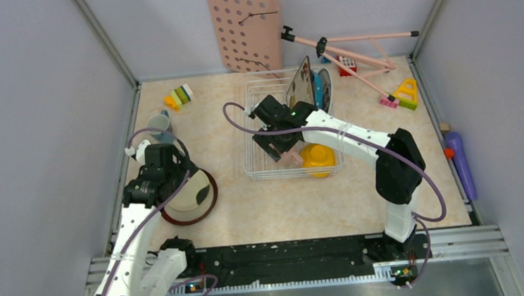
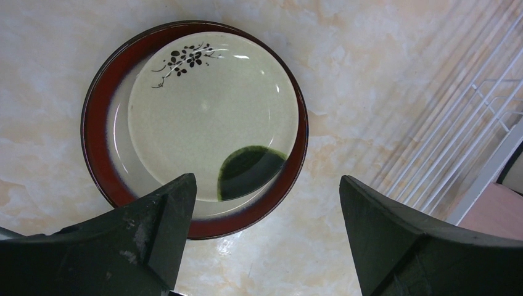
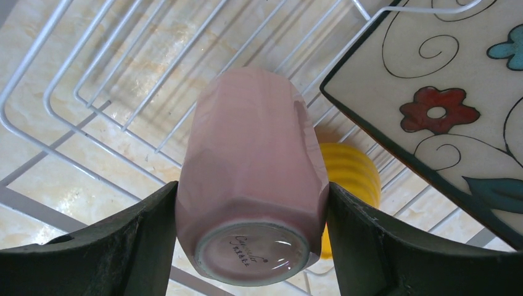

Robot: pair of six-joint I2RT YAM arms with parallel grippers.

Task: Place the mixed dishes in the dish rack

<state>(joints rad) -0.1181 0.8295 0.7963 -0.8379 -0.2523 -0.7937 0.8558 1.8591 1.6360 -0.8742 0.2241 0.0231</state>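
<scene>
My right gripper [image 1: 282, 150] is shut on the pink mug [image 1: 291, 158], holding it bottom-up inside the white wire dish rack [image 1: 265, 83]. In the right wrist view the pink mug [image 3: 253, 166] sits between the fingers [image 3: 123, 246], above the rack wires [image 3: 92, 105]. The yellow bowl [image 1: 318, 159] lies in the rack's near right corner. The square flowered plate [image 1: 301, 85] and the teal dotted plate [image 1: 323, 89] stand upright in the rack. My left gripper [image 2: 265, 209] is open above the brown-rimmed cream plate [image 2: 197, 123], which lies flat on the table. The teal mug [image 1: 160, 123] stands at the far left. The round white plate lies on the brown-rimmed plate.
The pink pegboard [image 1: 246, 25] leans on the back wall. A pink folding stand [image 1: 350, 49] lies behind the rack. Toy blocks sit at the back left [image 1: 179, 96] and back right [image 1: 405, 94]. A purple object [image 1: 460, 160] lies along the right edge.
</scene>
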